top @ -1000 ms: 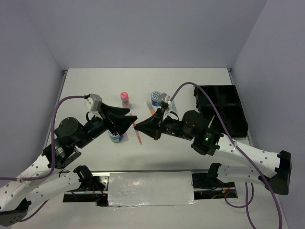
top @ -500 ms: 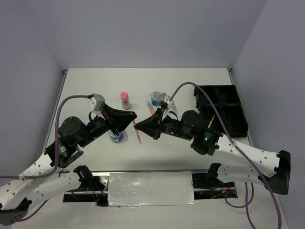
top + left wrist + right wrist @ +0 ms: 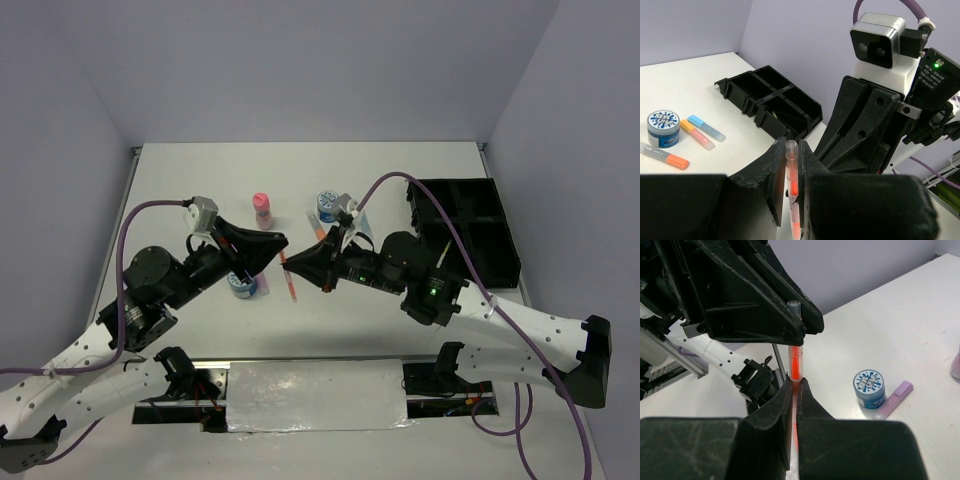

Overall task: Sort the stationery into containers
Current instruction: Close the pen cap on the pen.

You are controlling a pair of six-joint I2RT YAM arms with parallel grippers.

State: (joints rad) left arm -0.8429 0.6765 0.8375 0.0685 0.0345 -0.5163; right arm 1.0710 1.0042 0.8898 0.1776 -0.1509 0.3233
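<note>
A thin orange pen (image 3: 289,280) hangs between both grippers above the table. My left gripper (image 3: 282,243) is shut on its clear-capped upper end; in the left wrist view the pen (image 3: 791,172) stands upright between the jaws. My right gripper (image 3: 289,264) is shut on the pen lower down, and the pen (image 3: 795,362) rises from its closed jaws in the right wrist view. The black organiser tray (image 3: 462,222) stands at the right. One patterned-lid tub (image 3: 327,205) and the pink bottle (image 3: 262,208) stand beyond the grippers. The other tub (image 3: 240,285) sits under the left arm.
Short markers lie beside the far tub: an orange-capped one (image 3: 665,156), an orange one (image 3: 697,135) and a blue one (image 3: 707,128). A purple marker (image 3: 895,399) lies against the near tub (image 3: 869,388). The two arms' fingertips almost touch.
The left gripper has closed on the pen. The right gripper and the pen have stayed in place.
</note>
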